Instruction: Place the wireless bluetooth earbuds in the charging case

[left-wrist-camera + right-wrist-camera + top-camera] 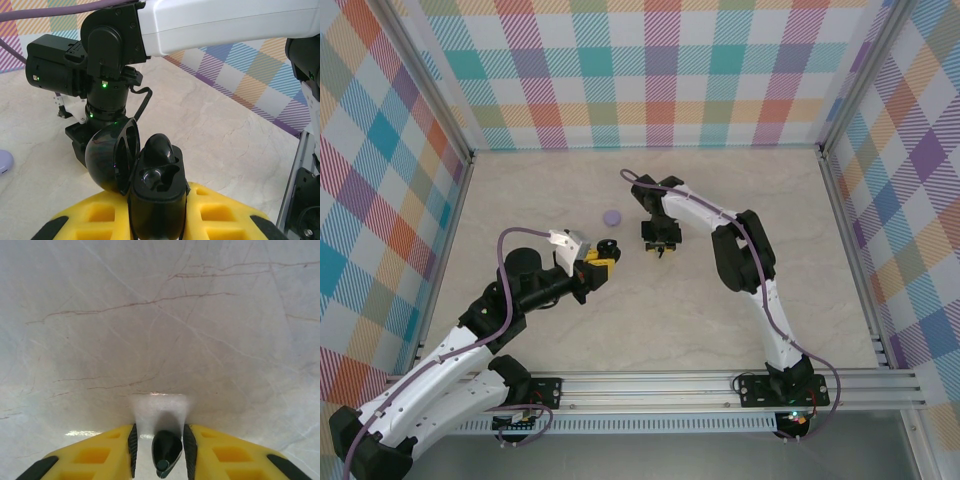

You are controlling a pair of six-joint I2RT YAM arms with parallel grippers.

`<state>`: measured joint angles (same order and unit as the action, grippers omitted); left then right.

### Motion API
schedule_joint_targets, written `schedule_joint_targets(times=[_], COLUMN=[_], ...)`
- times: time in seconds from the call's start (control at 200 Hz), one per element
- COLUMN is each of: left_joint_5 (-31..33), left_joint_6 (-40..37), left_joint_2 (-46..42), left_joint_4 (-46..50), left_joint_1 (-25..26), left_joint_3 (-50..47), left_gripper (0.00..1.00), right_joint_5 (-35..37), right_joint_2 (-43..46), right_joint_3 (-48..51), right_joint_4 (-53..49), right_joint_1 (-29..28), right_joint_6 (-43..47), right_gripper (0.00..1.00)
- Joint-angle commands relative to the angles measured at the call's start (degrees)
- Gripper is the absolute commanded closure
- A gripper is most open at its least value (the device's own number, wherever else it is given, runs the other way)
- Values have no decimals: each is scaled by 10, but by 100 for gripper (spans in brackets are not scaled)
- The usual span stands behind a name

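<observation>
A: Right end effector (160, 444) is narrow, with a black earbud (167, 451) between its fingers, low over the worktop (150, 315). Gripped or loose, cannot tell.
B: Left end effector (160, 216) is clamped on the open black case (156, 192), lid back. One socket looks empty. The lavender case (612, 216) sits just beyond.
A: Step: closing right fingers on bud at the table, to pick it up. Next: grip the bud, lift it, then carry it to the raised case.

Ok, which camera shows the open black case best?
Left wrist: the black case sits close-up in the left gripper, lid open, sockets facing the lens. Top external gives it just as a small dark blob. Right wrist looks down at the table instead.
</observation>
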<state>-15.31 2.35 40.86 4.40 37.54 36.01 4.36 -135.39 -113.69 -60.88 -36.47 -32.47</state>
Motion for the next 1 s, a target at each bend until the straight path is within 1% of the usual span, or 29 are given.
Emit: schedule_joint_targets(times=[0.0, 0.19, 0.34, 0.505, 0.635, 0.725, 0.885, 0.995], left_joint_5=[3, 5, 5, 6, 8, 24, 15, 20], left_joint_6=[11, 11, 11, 13, 18, 47, 68, 76], left_joint_2=[-1, -2, -1, 0, 8, 28, 86, 100], left_joint_4=[-14, -12, -12, -11, -7, 5, 13, 5], left_joint_1=[5, 5, 5, 5, 5, 5, 3, -3], left_joint_3=[-1, -1, -1, -3, -3, 3, 19, 18], left_gripper=[100, 100, 100, 100, 100, 100, 100, 100], right_joint_5=[-14, -13, -13, -8, -1, 0, -10, -23], right_joint_2=[2, -4, -12, -13, 5, 23, 50, 61], right_joint_3=[8, 7, 3, 3, 20, 40, 75, 100], right_joint_4=[-26, -32, -35, -34, -14, 9, 46, 65], right_joint_1=[-4, -4, -4, -4, -4, -3, -1, 3], right_joint_6=[-17, -30, -26, -17, 3, 25, 53, 60], right_gripper=[68, 69, 73, 80, 82, 82, 82, 82])
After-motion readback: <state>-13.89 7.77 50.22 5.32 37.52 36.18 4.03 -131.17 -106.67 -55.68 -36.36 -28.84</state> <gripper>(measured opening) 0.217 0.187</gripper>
